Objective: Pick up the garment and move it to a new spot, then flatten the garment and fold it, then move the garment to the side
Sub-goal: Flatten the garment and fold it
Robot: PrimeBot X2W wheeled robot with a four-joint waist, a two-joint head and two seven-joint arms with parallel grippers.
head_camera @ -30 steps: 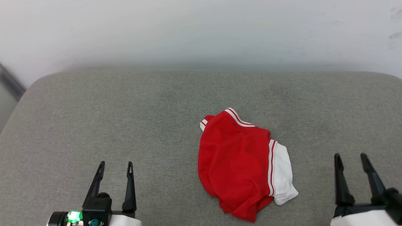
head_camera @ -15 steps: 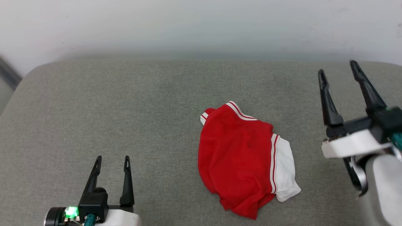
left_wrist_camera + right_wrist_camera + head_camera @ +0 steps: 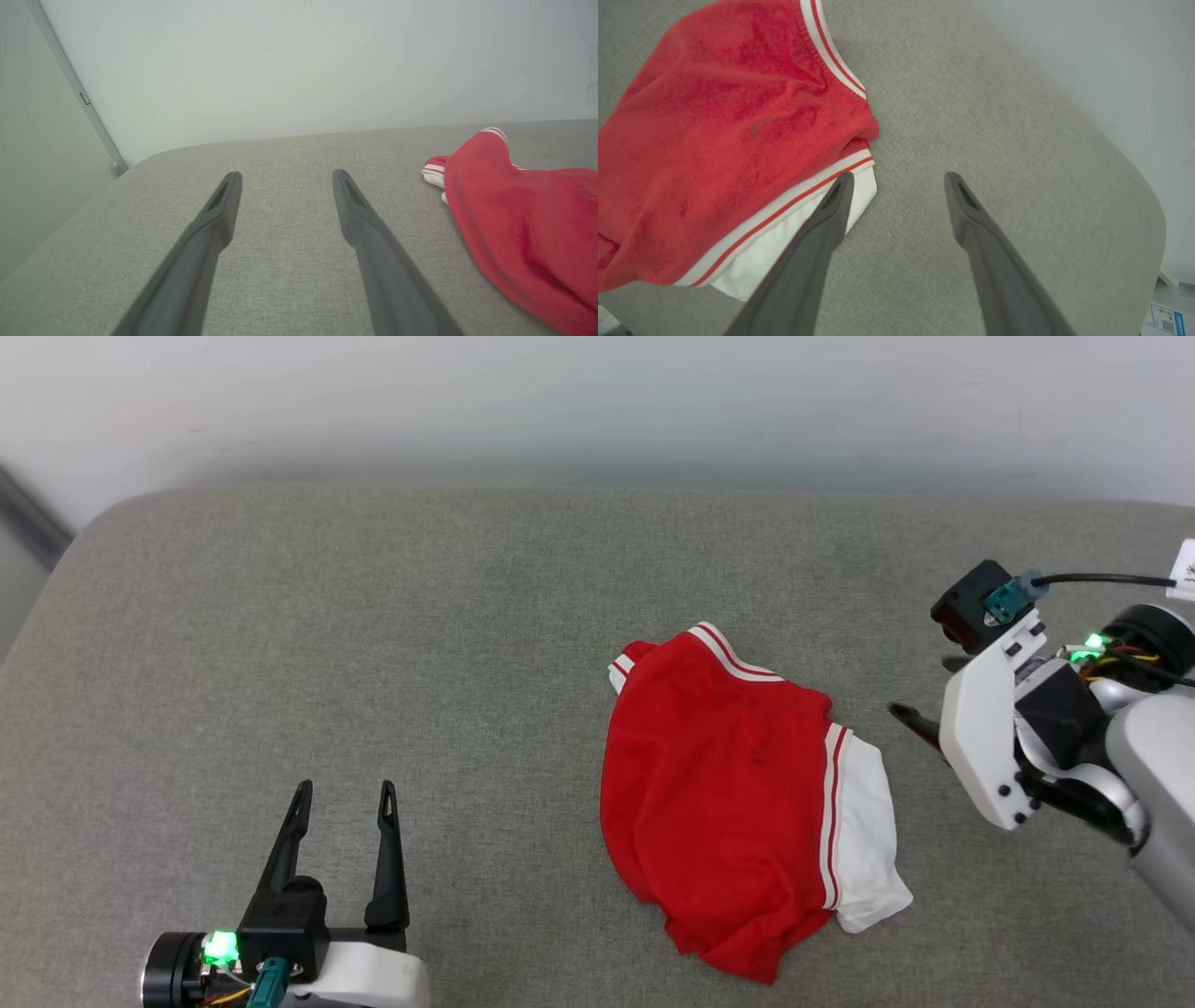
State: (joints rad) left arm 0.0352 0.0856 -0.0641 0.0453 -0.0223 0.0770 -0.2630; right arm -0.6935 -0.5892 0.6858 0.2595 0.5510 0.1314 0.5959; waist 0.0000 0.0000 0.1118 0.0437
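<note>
Head: I see the garment (image 3: 738, 803) crumpled right of centre on the grey fabric pad (image 3: 373, 644); pale wall (image 3: 597, 401) behind.
Left wrist: left gripper (image 3: 285, 173) parted, empty, over pad.
Right wrist: right gripper (image 3: 899, 179) parted, empty, one finger overlapping the white sleeve (image 3: 752, 263).

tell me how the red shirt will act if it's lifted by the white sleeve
The garment lies crumpled in soft folds, so it will probably hang limp. It looks thin, likely light. Pinched at the white sleeve by the right hand, the rest would likely trail and drag on the grey cushion.
</note>
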